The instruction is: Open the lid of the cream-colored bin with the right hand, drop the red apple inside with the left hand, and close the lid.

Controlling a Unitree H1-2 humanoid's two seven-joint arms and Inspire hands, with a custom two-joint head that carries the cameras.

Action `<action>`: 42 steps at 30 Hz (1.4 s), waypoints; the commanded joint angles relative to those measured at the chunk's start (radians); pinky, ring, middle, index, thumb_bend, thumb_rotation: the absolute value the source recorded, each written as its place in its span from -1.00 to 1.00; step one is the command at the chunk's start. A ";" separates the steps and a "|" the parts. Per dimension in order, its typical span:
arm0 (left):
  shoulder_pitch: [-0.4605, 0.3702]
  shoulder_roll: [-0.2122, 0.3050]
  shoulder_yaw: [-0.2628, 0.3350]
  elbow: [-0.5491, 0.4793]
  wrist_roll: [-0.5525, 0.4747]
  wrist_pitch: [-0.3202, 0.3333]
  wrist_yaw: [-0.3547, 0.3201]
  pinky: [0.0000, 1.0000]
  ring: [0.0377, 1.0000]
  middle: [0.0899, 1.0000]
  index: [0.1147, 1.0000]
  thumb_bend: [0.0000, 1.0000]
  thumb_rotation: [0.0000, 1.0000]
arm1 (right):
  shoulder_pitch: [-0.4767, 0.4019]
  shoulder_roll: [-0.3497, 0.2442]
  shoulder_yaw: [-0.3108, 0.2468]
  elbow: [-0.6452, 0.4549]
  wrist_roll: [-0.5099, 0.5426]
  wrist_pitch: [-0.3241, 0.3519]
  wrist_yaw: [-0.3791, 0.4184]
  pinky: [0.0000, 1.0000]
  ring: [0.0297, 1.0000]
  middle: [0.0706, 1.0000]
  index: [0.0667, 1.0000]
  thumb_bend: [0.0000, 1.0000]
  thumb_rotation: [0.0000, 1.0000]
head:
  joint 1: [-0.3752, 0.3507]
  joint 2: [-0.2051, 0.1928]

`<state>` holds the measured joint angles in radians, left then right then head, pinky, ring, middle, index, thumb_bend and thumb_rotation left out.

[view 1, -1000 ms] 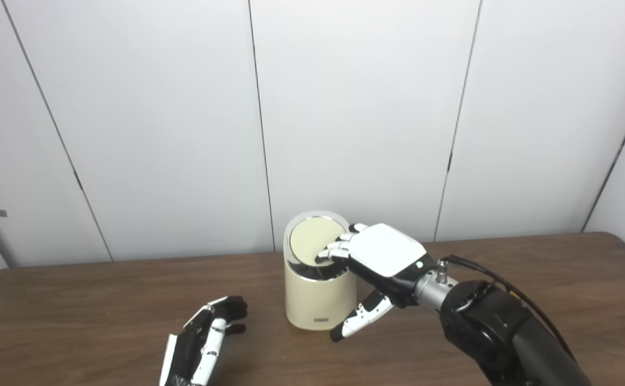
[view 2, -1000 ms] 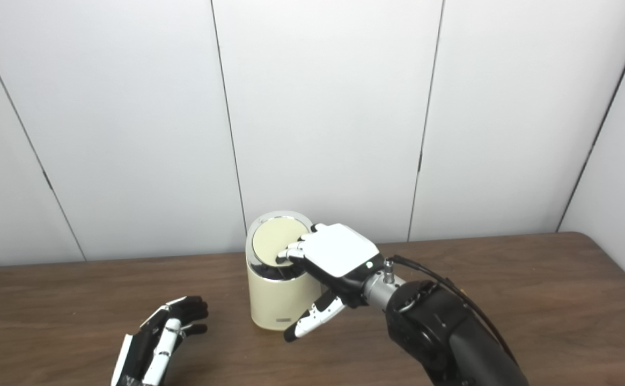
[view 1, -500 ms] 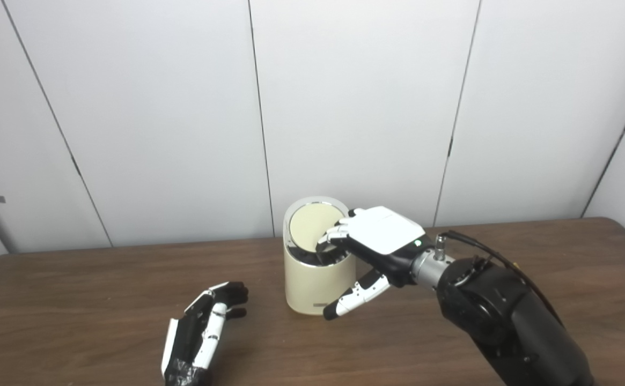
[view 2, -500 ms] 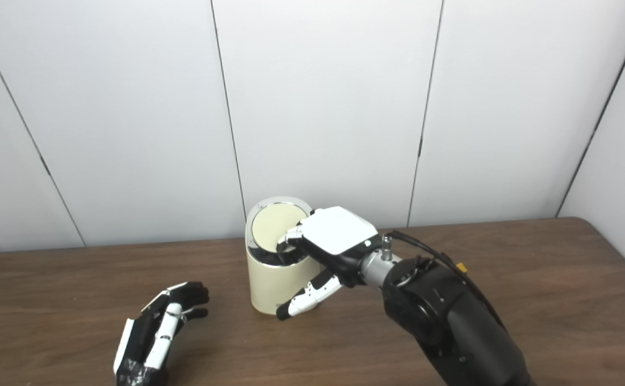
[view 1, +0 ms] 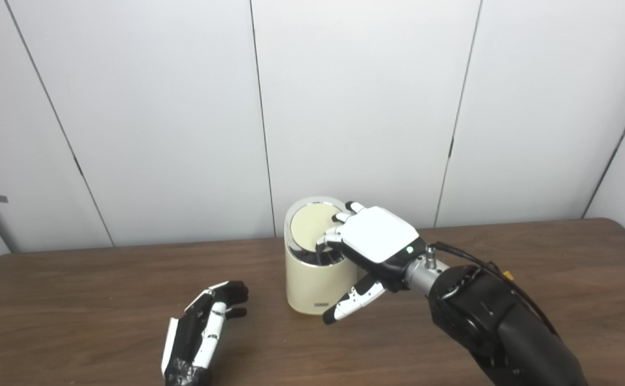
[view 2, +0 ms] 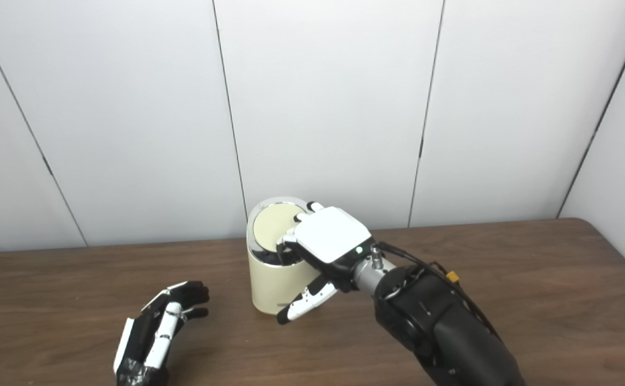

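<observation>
Now your right hand (view 1: 379, 241) rests over the bin (view 1: 315, 287), its fingers (view 1: 329, 238) curled down onto the lid (view 1: 309, 228) at the near rim, thumb hanging beside the bin's front; whether it grips the lid, I cannot tell. Your left hand (view 1: 202, 332) is held part open and empty above the worktop (view 1: 103, 300), well left of the bin.

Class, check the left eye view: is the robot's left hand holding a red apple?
No: the left hand is held empty above the table, fingers apart, with no apple in view.
</observation>
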<state>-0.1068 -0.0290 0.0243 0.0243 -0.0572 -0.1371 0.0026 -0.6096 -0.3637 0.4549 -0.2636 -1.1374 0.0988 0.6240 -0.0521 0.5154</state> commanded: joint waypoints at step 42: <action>-0.033 -0.009 0.006 -0.015 0.022 -0.027 0.022 0.35 0.45 0.39 0.39 -0.43 0.14 | 0.251 0.140 -0.280 0.064 0.285 -0.140 -0.654 0.93 0.97 0.99 0.97 0.18 0.62 | 0.002 -0.017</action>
<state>-0.1094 -0.0334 0.0279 0.0272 -0.0459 -0.1376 0.0125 -0.3509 -0.2371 0.2095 -0.1985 -0.8953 -0.0011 0.0568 -0.0491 0.4985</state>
